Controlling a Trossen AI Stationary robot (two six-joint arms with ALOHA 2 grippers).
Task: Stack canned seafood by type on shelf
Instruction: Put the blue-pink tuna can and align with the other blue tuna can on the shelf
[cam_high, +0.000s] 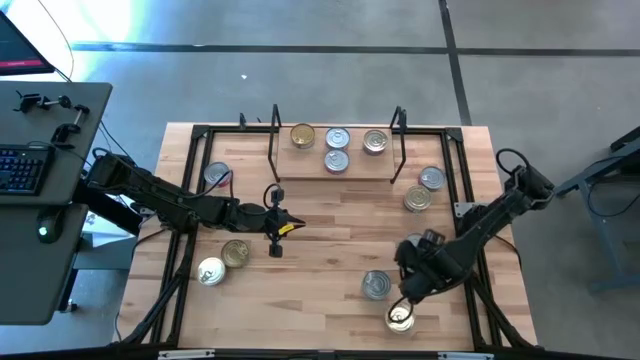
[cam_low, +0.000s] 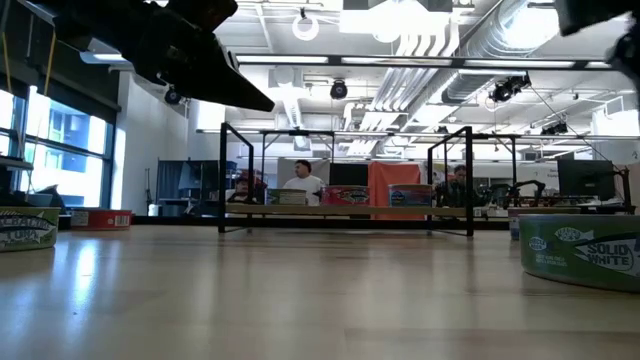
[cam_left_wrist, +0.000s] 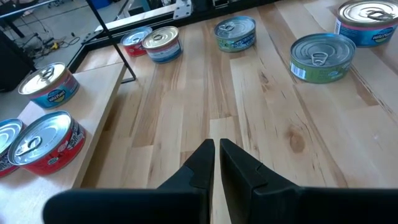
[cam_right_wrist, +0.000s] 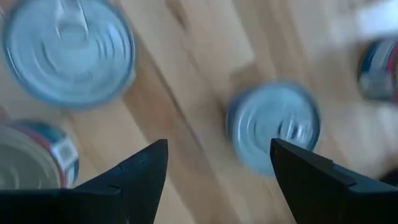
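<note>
Right wrist view — right tool (cam_right_wrist: 217, 165) spread wide, empty.

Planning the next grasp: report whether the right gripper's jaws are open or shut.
Open. The right gripper shows its jaws spread wide above a silver-lidded can, holding nothing.

Two dark jointed arms, black cables looped along the links, left gripper (cam_high: 283, 224) with yellow markings near its tapered black fingers (cam_left_wrist: 200, 165), right gripper (cam_right_wrist: 217, 165) with broad black wedge-shaped fingers (cam_right_wrist: 308, 171)
</note>
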